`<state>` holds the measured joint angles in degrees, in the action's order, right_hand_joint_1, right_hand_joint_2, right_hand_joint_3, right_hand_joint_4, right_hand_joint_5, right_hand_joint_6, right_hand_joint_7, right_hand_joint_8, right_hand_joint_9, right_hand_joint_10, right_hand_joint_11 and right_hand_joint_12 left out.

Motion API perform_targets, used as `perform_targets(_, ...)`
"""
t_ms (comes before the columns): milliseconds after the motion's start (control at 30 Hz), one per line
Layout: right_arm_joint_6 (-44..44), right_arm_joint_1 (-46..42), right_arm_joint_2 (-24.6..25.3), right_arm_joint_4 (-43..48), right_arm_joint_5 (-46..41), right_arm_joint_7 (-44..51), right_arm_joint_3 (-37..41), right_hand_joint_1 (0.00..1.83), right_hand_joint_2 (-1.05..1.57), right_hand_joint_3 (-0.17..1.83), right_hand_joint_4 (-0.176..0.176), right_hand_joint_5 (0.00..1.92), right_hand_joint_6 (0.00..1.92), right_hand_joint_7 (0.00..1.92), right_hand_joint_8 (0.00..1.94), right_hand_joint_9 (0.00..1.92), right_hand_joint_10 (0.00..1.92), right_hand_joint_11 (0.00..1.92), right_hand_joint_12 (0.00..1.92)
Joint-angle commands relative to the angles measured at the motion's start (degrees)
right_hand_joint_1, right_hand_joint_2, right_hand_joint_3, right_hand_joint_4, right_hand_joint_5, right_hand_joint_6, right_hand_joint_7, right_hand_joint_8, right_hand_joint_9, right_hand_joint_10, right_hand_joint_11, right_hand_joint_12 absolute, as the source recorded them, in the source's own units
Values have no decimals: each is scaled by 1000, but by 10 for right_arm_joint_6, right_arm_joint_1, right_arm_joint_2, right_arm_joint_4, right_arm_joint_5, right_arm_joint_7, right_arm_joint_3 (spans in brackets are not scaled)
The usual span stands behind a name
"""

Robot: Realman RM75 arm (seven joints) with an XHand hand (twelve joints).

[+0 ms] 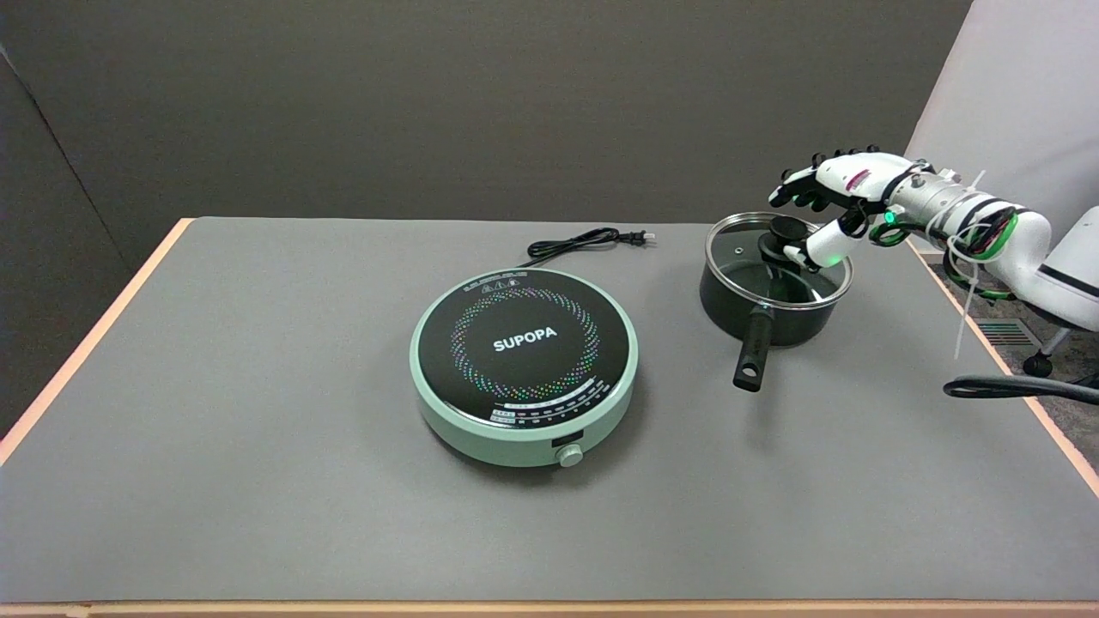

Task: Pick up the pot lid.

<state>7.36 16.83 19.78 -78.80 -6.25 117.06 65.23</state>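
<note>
Hand (837, 202) open over glass pot lid (777, 257), blk knob

One surface (258, 515), grey top with a wood edge. One induction cooker (524, 365), mint green with a black top, carrying one knob (570, 457) on its front. One power cord (584, 243), coiled, black, with one plug at its end. One pot (768, 296), black, with one long handle (754, 348). One pot lid (777, 257), glass, on the pot, with one black lid knob (786, 232). One robot hand (837, 193) in view, the right. One dark cable (1022, 388) at the picture's right edge.
</note>
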Motion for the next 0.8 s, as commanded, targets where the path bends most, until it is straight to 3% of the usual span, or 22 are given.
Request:
perform_targets(33,-3,-3,4,-5,9,-1,1,812,560,931,138,518,233,619,214,652,372,326,509)
perform_targets(800,-1,51,28,23,9,-1,-57,795,609,904,169,604,316,705,226,690,430,342,534)
